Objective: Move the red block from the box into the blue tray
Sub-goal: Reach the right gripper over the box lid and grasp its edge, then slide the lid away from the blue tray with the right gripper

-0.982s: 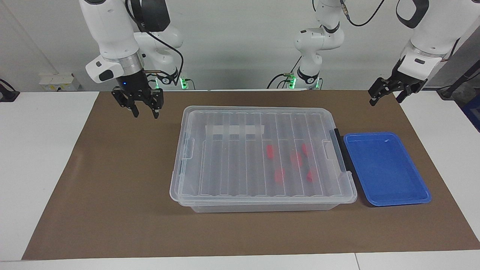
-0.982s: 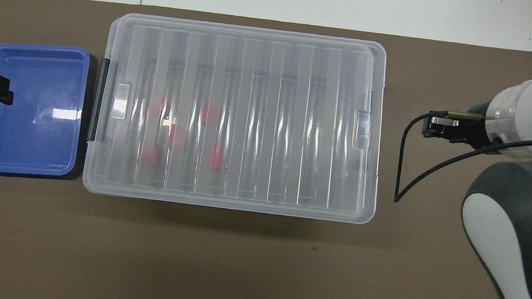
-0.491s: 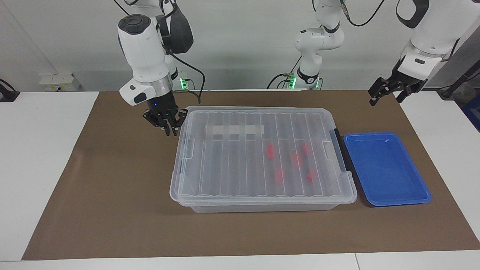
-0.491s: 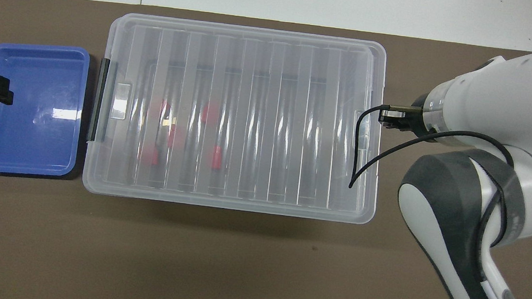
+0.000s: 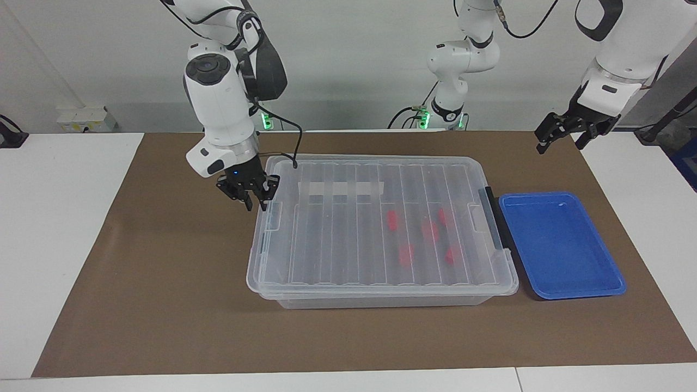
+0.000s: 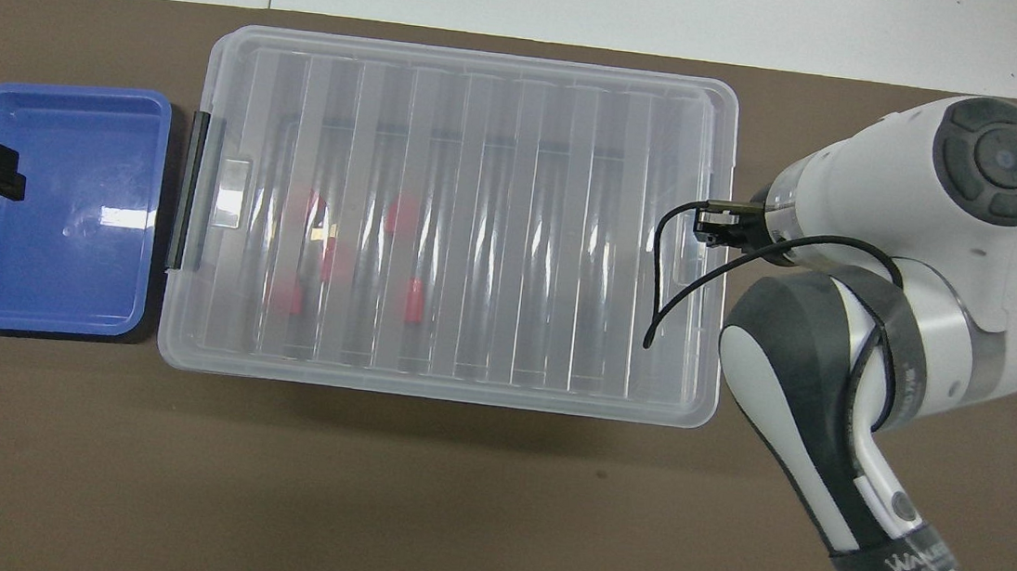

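Right gripper (image 5: 255, 202): over the box's end toward the right arm, roughly over the lid's end clip (image 5: 272, 215). Contact cannot be told. Partly open. Nothing seen in it.
Cable (image 5: 294, 159): loops from the right wrist onto the lid's corner.
Box (image 5: 381, 296): mid-worktop on the brown mat (image 5: 163, 305), clear lid (image 5: 337, 239) on and lying flat. White tape strip (image 5: 340, 189) sits on the side nearer the robots.
Red block (image 5: 405, 255): inside the box under the lid, one of five loose in the half toward the blue tray. None is out.
Black latch (image 5: 493, 218): on the box's end facing the tray. Looks down, not certain.
Blue tray (image 5: 577, 294): just beside the latch end, holding nothing.
Left gripper (image 5: 566, 133): waiting high over the worktop's edge at the left arm's end, spread, holding nothing.
Step, judged: opening the lid comes first.
Risk: if the latch holds, prying one end may lift or drag the whole box into the tray and scatter the blocks.
Risk: the cable may snag the lid's rim.
Risk: a slippery clear clip could let the grip slide off.
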You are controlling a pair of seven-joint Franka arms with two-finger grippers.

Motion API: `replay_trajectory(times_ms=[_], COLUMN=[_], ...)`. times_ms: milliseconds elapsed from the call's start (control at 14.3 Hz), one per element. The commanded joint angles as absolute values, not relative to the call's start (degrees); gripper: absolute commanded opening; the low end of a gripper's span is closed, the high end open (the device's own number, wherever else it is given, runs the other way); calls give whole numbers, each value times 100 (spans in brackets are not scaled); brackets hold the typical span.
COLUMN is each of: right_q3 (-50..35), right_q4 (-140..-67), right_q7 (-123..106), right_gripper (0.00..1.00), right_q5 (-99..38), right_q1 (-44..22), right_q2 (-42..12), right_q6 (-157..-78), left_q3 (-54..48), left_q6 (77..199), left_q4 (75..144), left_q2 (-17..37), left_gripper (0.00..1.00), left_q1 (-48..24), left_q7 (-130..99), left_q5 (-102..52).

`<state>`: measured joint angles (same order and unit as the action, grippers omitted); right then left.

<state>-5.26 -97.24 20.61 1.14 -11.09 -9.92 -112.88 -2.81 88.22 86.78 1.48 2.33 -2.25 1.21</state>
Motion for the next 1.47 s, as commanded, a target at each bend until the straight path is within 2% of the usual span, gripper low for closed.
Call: replay_trajectory(times_ms=[0,491,982,1402], right_q3=[-527,-519,-519,-527], right_q4=[-9747,-9932,-10072,-10143], right_q7=[2268,2259,2058,1153], right_gripper=[74,97,100,100], right_q5=[228,439,580,580], right_q1=[-1178,-1134,-1002,-625], right_q2=[-1046,-1090,-1037,-1028], right_q6=[-11391,-11514,-11452,-11426], left_q3=[-290,-299,-334,-334], left_q6=[8886,8991,9448,9580], left_q4=[8877,8886,8991,9026], left_q2=[-18,-18,-26,-26], left_gripper=[100,100,100,100], left_q1=[238,158,-123,-246], left_q7=[-220,-255,-290,-290], left_q5=[62,62,53,53])
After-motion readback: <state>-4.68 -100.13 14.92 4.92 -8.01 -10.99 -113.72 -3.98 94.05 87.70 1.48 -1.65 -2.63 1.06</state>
